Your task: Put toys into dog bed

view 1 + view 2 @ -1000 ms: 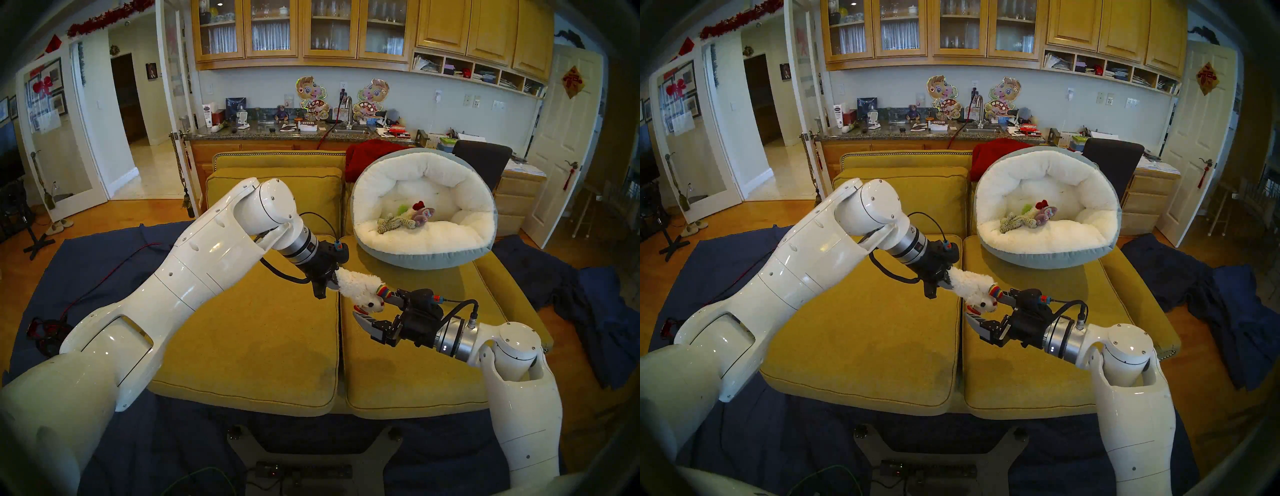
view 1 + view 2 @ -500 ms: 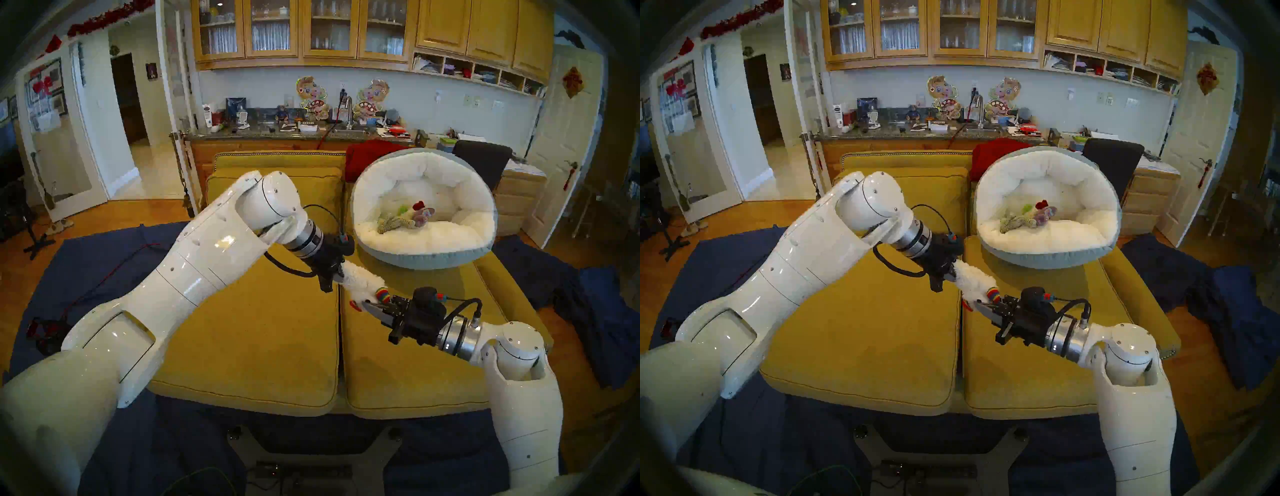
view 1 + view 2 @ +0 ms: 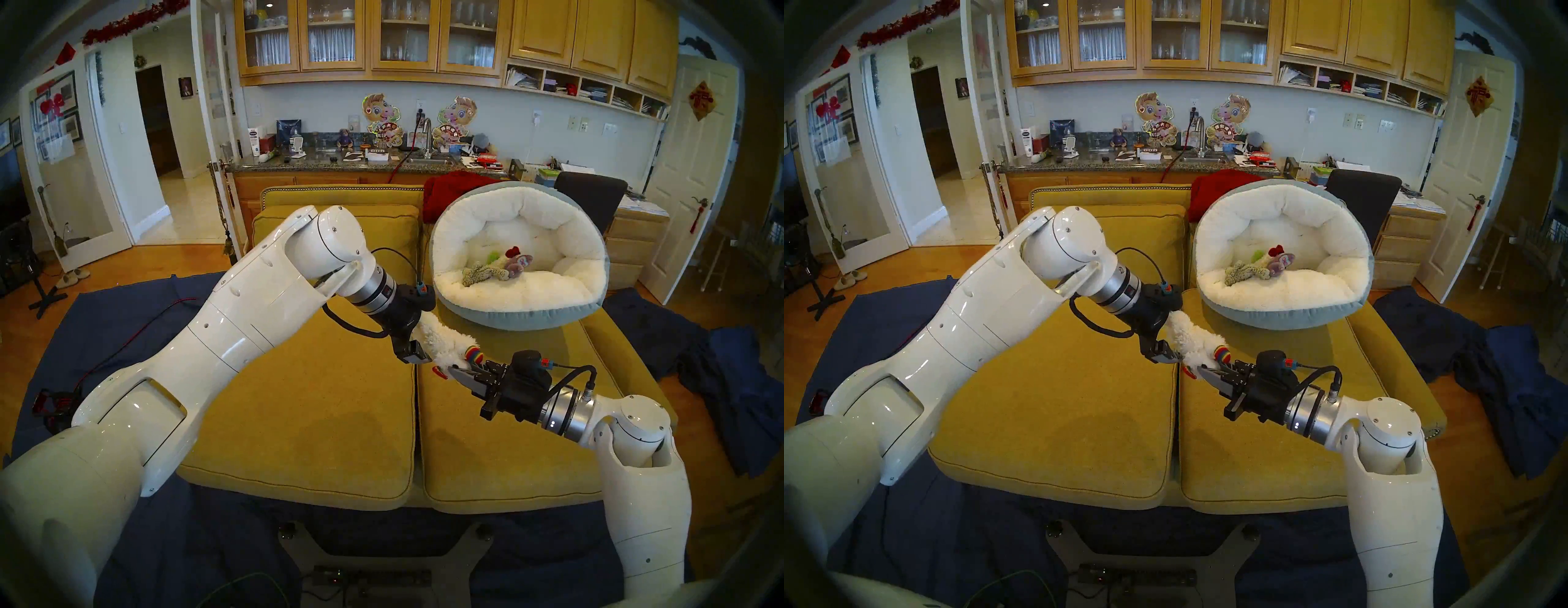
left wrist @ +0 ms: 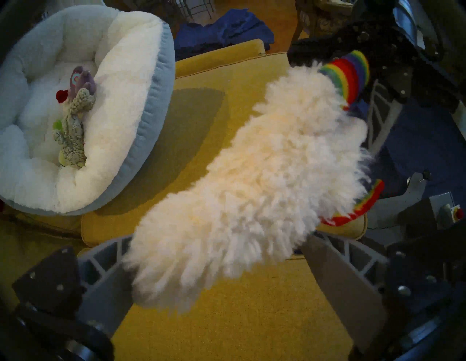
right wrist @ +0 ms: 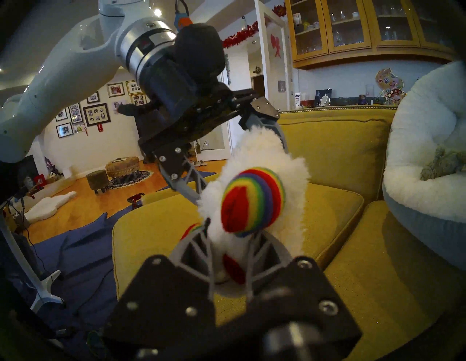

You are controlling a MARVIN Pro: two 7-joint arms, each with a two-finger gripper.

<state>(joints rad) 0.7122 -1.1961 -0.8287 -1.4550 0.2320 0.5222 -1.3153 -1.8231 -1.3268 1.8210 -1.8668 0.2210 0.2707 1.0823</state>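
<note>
Right gripper [image 3: 452,373] pinching head of white lamb with rainbow ears [image 3: 445,344]; left gripper [image 4: 222,277] spread around its tail, just before dog bed [image 3: 530,318].

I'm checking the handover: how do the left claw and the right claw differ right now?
The left claw stands open, its fingers spread on either side of the white lamb's tail end; the right claw is shut on the lamb's head end, below the rainbow ear. The left claw angles steeply downward, while the right claw points nearly level. Both hover above the yellow sofa cushions, short of the dog bed.
</note>
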